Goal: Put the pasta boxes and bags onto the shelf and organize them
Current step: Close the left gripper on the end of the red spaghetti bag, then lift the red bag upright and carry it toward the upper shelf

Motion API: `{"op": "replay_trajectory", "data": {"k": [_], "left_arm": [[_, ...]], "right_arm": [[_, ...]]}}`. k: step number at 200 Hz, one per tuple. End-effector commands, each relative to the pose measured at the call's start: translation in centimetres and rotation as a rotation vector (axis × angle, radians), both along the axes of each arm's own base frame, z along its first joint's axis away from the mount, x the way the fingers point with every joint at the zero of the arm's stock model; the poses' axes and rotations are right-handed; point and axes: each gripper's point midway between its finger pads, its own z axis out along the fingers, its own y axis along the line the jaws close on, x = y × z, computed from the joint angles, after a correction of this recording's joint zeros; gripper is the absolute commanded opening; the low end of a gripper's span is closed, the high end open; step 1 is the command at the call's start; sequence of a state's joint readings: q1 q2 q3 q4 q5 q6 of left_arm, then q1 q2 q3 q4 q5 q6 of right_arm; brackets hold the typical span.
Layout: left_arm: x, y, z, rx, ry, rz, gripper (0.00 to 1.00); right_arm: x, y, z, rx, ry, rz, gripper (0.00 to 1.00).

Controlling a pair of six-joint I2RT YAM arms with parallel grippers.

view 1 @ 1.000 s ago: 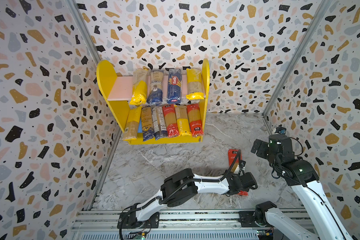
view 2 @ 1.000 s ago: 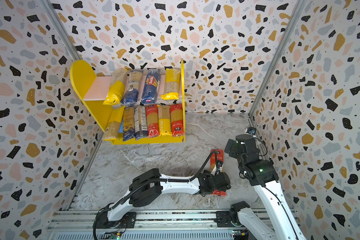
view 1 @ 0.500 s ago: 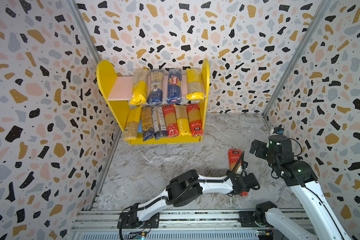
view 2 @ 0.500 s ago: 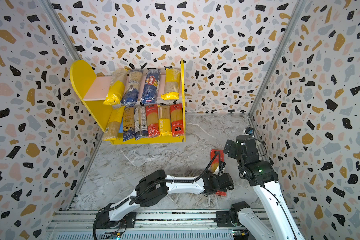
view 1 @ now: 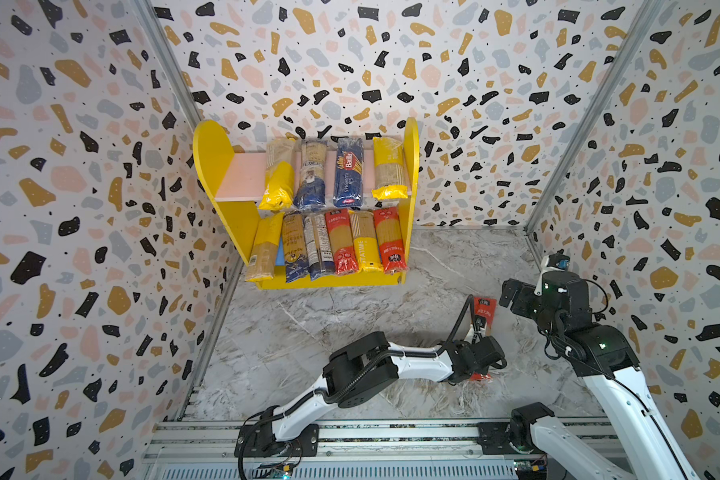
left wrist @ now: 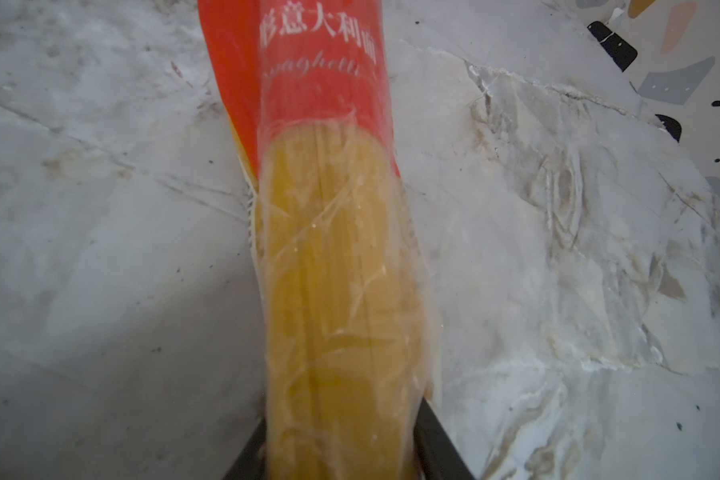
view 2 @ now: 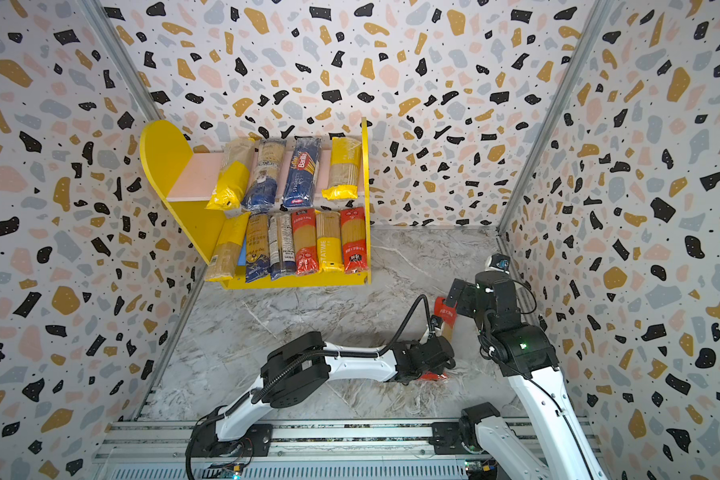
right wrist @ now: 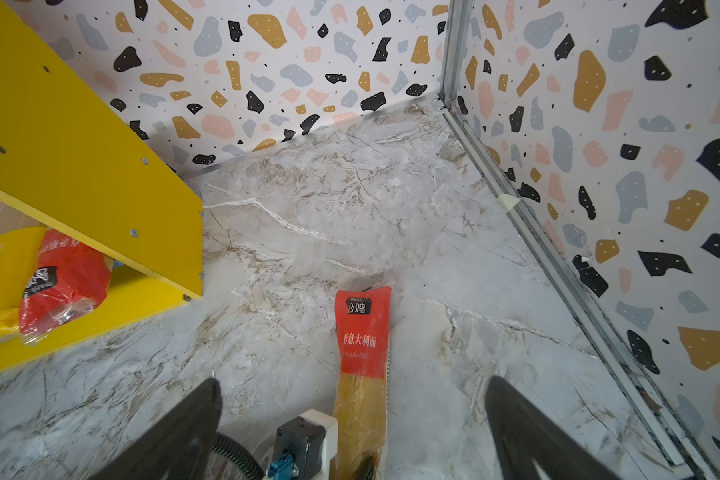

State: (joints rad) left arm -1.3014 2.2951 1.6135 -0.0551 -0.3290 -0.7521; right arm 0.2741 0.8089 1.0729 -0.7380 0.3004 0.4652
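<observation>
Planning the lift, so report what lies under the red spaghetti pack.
Only bare marble floor shows around the red spaghetti pack; nothing pokes out from beneath. The strip directly under it is covered by the pack itself and the left gripper flanking it.

A yellow shelf is set at the back left of the worktop, with four pasta packs laid on its pink top board and six lined up below. Near the right edge, a red pack is covered by the left gripper; the right gripper is seen by its far end.
</observation>
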Motion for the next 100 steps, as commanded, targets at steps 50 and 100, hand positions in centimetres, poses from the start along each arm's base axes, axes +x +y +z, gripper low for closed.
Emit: {"op": "replay_trajectory", "data": {"k": [50,100], "left_arm": [[-1.2,9.5,0.0,0.248,-0.068,-0.052,0.00],[-0.5,11.7,7.2,0.228,-0.213,-0.068,0.00]], "right_arm": [[1.3,2.5,0.3,0.068,-0.023,0.112,0.99],[1.5,3.6,1.9,0.096,-0.054,0.171,0.99]]}}
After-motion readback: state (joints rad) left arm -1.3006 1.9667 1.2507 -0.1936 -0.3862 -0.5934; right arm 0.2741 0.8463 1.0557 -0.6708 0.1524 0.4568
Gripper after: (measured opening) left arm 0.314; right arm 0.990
